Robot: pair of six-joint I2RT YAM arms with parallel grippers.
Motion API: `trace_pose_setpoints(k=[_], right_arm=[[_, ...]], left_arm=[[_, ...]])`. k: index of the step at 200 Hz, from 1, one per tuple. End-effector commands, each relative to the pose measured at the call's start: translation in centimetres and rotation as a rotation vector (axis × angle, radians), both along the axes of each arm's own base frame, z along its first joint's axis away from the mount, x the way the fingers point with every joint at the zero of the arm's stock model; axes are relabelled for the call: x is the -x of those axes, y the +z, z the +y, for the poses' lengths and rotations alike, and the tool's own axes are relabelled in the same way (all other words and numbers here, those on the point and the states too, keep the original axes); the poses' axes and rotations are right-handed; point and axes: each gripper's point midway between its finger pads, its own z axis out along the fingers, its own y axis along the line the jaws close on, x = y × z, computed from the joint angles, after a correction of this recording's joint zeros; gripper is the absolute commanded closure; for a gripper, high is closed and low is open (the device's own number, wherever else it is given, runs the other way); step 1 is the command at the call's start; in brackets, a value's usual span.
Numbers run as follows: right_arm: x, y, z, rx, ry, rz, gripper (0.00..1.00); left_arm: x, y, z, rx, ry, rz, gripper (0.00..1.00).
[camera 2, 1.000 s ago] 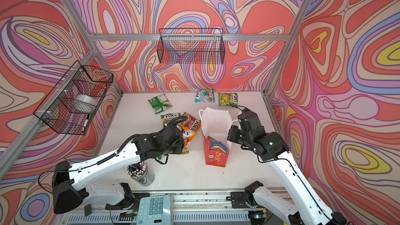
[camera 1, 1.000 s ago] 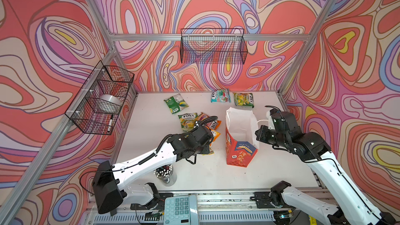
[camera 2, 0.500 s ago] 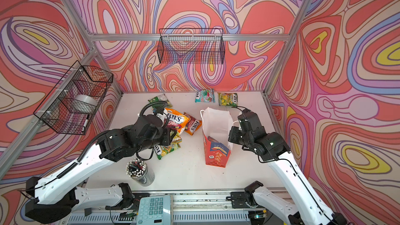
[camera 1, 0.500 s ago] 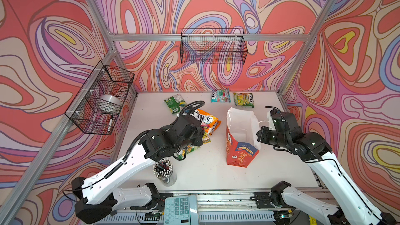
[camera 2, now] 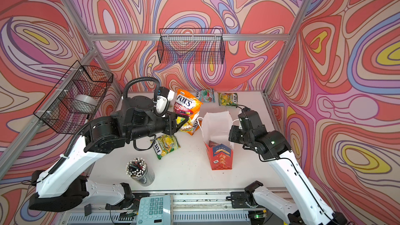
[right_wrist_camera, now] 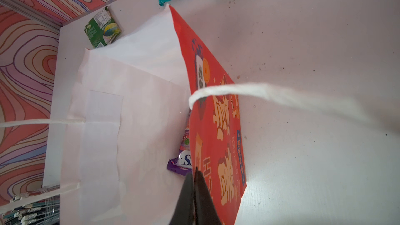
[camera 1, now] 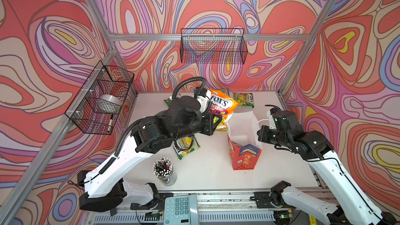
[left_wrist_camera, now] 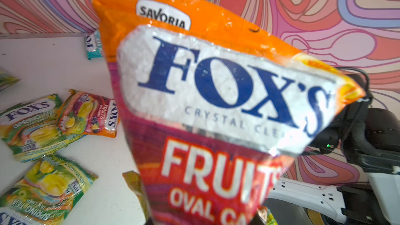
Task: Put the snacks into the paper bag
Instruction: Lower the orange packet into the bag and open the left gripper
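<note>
My left gripper [camera 1: 213, 124] is shut on the lower end of an orange FOX'S snack pouch [camera 1: 220, 104] [left_wrist_camera: 216, 104]. The pouch is held upright in the air, just left of the paper bag's open mouth. The red-orange paper bag [camera 1: 244, 156] [camera 2: 220, 156] stands in the middle of the table. My right gripper [right_wrist_camera: 195, 176] is shut on the rim of the bag's right wall. A purple snack [right_wrist_camera: 180, 163] lies inside the bag. More snacks lie on the table: a green one [camera 2: 165, 146], an orange one [camera 2: 195, 127], a teal one [camera 2: 205, 95] and a green one [camera 2: 227, 98].
A cup of pens [camera 1: 163, 169] stands near the front edge under the left arm. A calculator [camera 1: 180, 208] sits on the front rail. Black wire baskets hang on the back wall [camera 1: 213, 48] and on the left wall [camera 1: 101, 98].
The left arm has lifted the orange pouch off the heap and carried it up and toward the bag. The right gripper has stayed on the bag's rim.
</note>
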Motion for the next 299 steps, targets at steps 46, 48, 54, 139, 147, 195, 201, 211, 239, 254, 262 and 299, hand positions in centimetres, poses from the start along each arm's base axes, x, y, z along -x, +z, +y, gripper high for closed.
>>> trace_pose_setpoints(k=[46, 48, 54, 139, 147, 195, 201, 211, 239, 254, 262, 299], right_arm=[[0.0, 0.2, 0.3, -0.016, 0.008, -0.004, 1.00], [0.0, 0.2, 0.3, -0.018, 0.006, -0.004, 1.00], [0.0, 0.3, 0.4, -0.022, 0.007, -0.007, 1.00], [0.2, 0.3, 0.0, -0.025, -0.020, -0.015, 1.00], [0.1, 0.1, 0.0, -0.026, -0.023, -0.013, 1.00], [0.1, 0.1, -0.2, -0.031, -0.035, -0.020, 1.00], [0.1, 0.2, -0.2, -0.033, -0.038, -0.022, 1.00], [0.3, 0.3, -0.2, -0.037, -0.037, -0.024, 1.00], [0.4, 0.4, -0.4, -0.034, -0.042, -0.027, 1.00], [0.4, 0.7, -0.5, -0.030, -0.045, -0.030, 1.00], [0.5, 0.8, -0.6, -0.032, -0.049, -0.034, 1.00], [1.0, 1.0, -1.6, -0.013, -0.084, -0.052, 1.00]], left_arm=[[-2.2, -2.2, -8.0, -0.030, -0.085, 0.035, 0.71], [-2.3, -2.4, -8.2, -0.033, -0.083, 0.038, 0.71], [-2.7, -3.2, -8.7, -0.046, -0.074, 0.050, 0.71], [-4.3, -13.1, -10.9, -0.210, -0.017, 0.188, 0.71], [-4.2, -13.5, -11.4, -0.210, -0.029, 0.202, 0.71], [-4.0, -16.7, -12.9, -0.303, -0.004, 0.215, 0.69], [-4.0, -17.3, -13.0, -0.312, -0.002, 0.223, 0.69], [-4.1, -18.0, -13.2, -0.319, -0.002, 0.234, 0.67], [-3.8, -18.7, -14.1, -0.318, -0.014, 0.244, 0.62], [-3.7, -18.5, -14.3, -0.308, -0.022, 0.247, 0.59], [-3.6, -18.3, -14.3, -0.303, -0.026, 0.246, 0.56], [-3.1, -17.5, -13.7, -0.296, -0.027, 0.228, 0.36]])
